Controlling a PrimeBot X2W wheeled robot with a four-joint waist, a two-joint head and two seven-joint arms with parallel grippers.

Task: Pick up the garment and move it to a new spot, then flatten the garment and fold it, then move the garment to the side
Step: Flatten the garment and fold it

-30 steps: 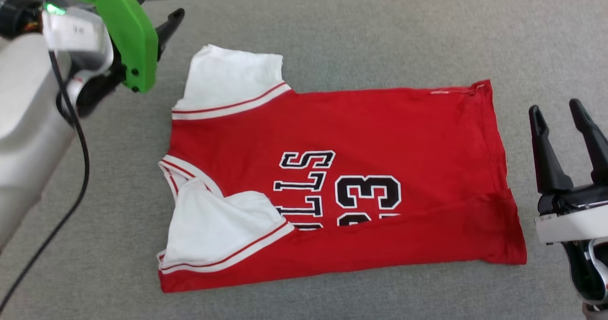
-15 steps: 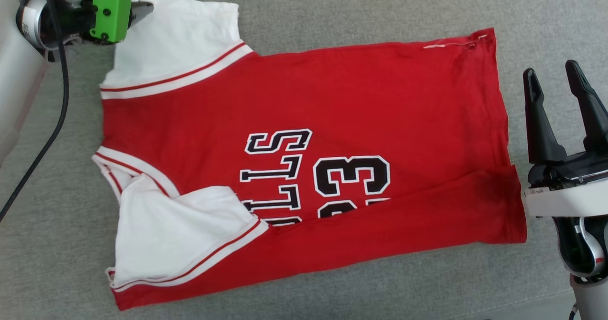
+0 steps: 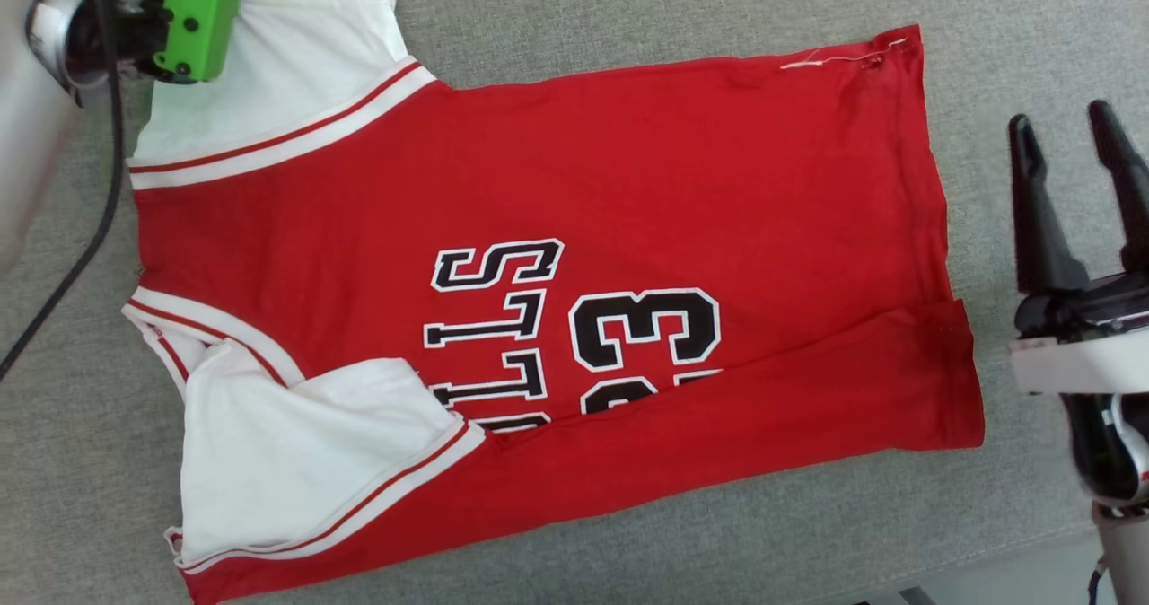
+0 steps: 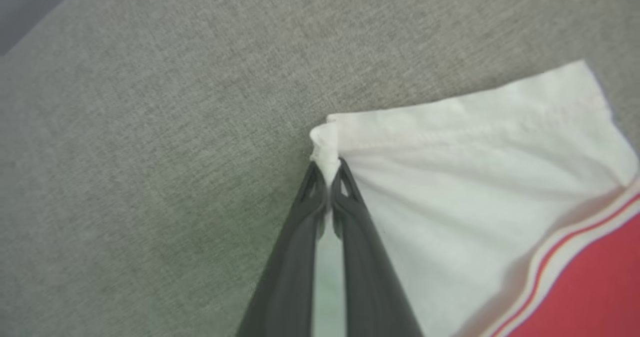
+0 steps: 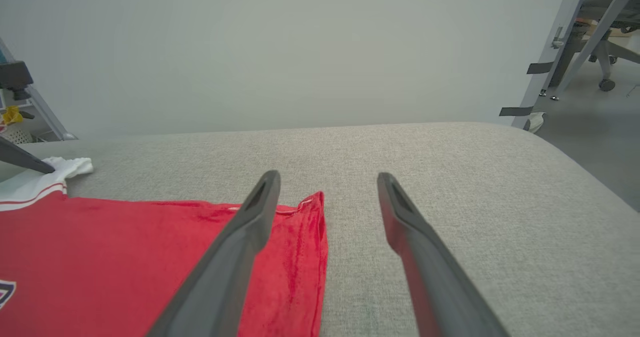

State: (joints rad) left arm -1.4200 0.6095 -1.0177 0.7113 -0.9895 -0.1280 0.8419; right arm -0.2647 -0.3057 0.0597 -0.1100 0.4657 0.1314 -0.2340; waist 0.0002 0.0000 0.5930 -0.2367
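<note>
one soft, floppy garment [image 3: 682,165]; left jaws clamped on its sleeve corner [image 4: 324,144] at their tips, right jaws apart, hem [image 5: 310,227] just beside them worth grabbing.

- Reads as a robotics lab or test room in an office-type space, not a home.
- Bare pale wall [image 5: 300,52] behind a table [image 5: 450,177] padded in grey woven fabric, with a rounded edge.
- Hard grey floor [image 5: 590,142]. Slanting metal frame legs [image 5: 561,42] stand on it, banded with black tape [image 5: 539,68].
- Office chair [image 5: 606,83] on castors beyond the frame.
- Robot arm close by carries a bright green plastic part [image 3: 197,13] and a loose black cable [image 3: 114,183].
</note>
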